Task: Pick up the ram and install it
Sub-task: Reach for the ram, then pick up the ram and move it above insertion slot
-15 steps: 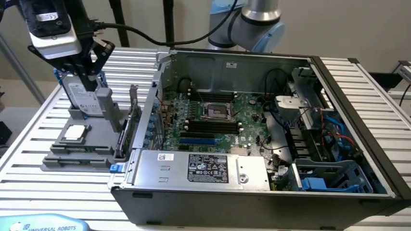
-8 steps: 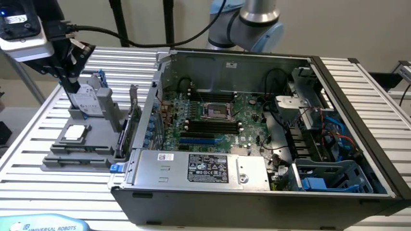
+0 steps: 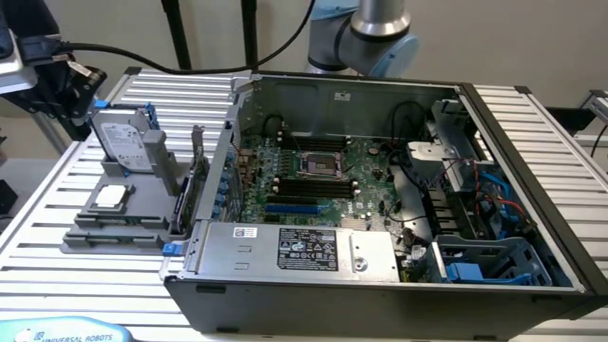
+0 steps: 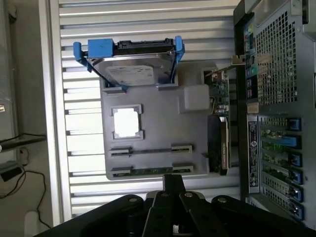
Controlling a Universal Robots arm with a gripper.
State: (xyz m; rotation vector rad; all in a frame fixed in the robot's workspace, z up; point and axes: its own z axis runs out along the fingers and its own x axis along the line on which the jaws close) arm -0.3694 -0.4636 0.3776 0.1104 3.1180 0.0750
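The ram (image 4: 148,171) is a thin green stick lying on edge in the grey holder block (image 4: 158,128), at the end of the block nearest my fingers; in the exterior view the ram (image 3: 119,219) sits at the block's front. My gripper (image 4: 174,183) hangs well above the block, over the ram end, with its black fingers pressed together and nothing between them. The black slots (image 3: 314,187) on the motherboard lie inside the open computer case (image 3: 380,285), beside shorter blue slots (image 3: 290,209).
The holder block also carries a silver hard drive in a blue frame (image 4: 133,69), a square processor chip (image 4: 126,122) and an upright expansion card (image 4: 219,143) next to the case wall. The slatted metal table (image 3: 57,263) surrounds the block. Cables and drive bays fill the case at the exterior view's right.
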